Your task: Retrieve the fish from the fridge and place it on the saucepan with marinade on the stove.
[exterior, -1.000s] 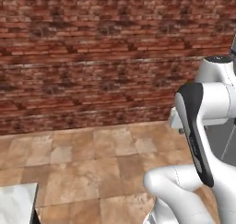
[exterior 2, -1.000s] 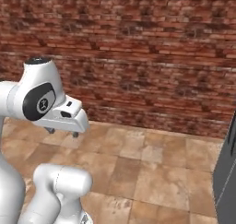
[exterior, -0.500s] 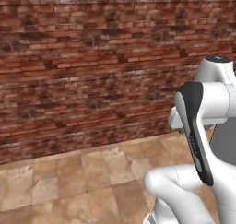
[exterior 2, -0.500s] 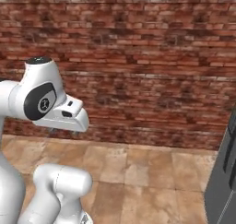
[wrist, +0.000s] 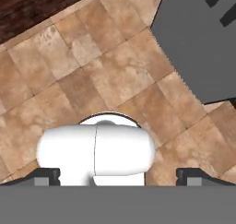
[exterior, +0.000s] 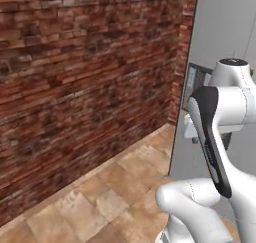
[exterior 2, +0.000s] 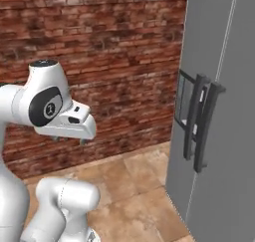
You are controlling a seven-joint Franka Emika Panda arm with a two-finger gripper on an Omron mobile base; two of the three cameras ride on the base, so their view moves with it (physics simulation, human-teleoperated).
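Two doors of the fridge [exterior 2: 219, 111] now stand shut at the right of both base views, where half a second ago brick wall [exterior: 85, 87] covered nearly everything; the whole picture has swung, so the camera turned, not the things. Tiled floor [wrist: 115, 75] lies below. The gripper [wrist: 118, 174] points down at the tiles, fingers [wrist: 46, 174] spread wide and empty, fridge well off to one side.

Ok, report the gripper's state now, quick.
Gripper: open, jaws spread wide, holding nothing, pointing down at the floor tiles.
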